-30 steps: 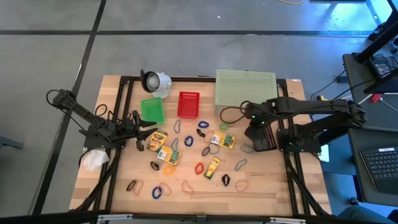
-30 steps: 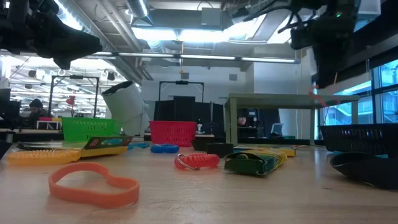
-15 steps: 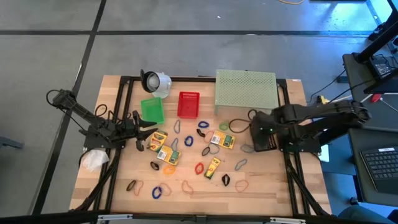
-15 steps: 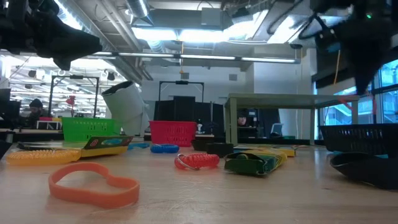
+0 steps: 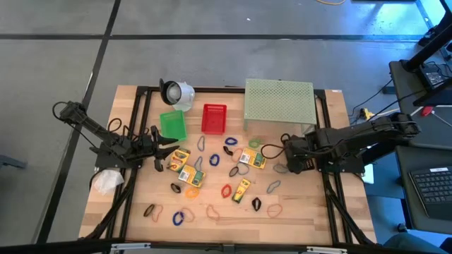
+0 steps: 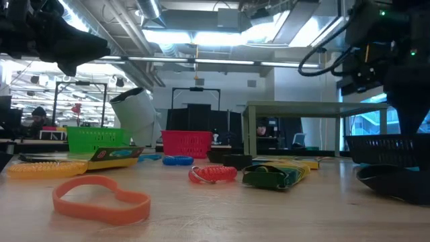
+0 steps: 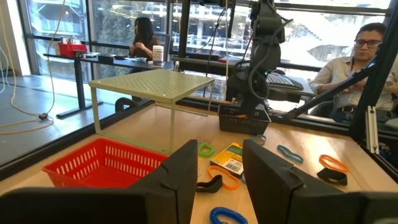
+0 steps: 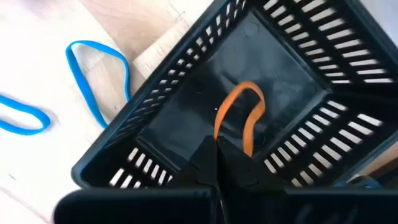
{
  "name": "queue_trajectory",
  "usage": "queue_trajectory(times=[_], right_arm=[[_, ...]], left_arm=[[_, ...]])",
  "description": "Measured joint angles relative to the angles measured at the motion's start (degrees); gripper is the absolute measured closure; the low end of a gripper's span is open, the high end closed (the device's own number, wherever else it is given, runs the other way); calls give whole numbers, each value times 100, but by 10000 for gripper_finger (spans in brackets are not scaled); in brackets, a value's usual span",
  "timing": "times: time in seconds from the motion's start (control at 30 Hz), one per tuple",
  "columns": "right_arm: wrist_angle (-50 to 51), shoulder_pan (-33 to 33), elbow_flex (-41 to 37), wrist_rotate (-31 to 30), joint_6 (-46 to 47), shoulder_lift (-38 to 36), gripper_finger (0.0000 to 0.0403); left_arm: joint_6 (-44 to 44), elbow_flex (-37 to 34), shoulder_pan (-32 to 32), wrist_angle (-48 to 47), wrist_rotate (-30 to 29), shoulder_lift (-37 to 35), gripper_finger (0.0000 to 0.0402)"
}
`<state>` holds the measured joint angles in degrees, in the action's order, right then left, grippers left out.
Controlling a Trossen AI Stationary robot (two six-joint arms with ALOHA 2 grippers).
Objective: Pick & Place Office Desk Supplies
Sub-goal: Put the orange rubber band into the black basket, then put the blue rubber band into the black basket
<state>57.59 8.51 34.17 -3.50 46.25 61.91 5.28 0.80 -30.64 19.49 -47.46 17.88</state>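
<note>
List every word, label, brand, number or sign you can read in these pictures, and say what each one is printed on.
None can be read.
Crayon boxes: printing shows, too small to read.
Box near the green shelf: a white label patch, too blurred to read.
Baskets, rubber bands: no lettering visible.

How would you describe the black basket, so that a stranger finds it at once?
Start at the pale green perforated shelf at the table's far edge. Just in front of its right end, under the right claw, sits the black basket. Unlike the red basket and green basket, it is dark.
</note>
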Motion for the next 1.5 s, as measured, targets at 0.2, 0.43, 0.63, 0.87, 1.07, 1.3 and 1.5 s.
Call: queue_trajectory(times=[0.2,0.43,0.63,0.87,1.07,1.3,1.5], right_arm=[[-3,0,-102,4,186,0,384],[-1,-4,-109,-1,319,0,298],[-1,-4,-109,-18,454,0,205],[210,-4,361,-181,410,0,184],[485,54,859,-290,353,0,200],[-44,438,1144,-298,527,2,202],[-840,903,1366,-292,105,191,202]], left_arm=[[-49,0,-2,0,0,-1,281],[-51,0,-2,0,0,0,281],[-50,0,-1,0,0,0,281],[-49,0,0,0,0,-1,281],[-24,0,-2,0,0,-1,281],[-4,0,1,0,0,-1,281],[4,0,-1,0,0,-1,281]])
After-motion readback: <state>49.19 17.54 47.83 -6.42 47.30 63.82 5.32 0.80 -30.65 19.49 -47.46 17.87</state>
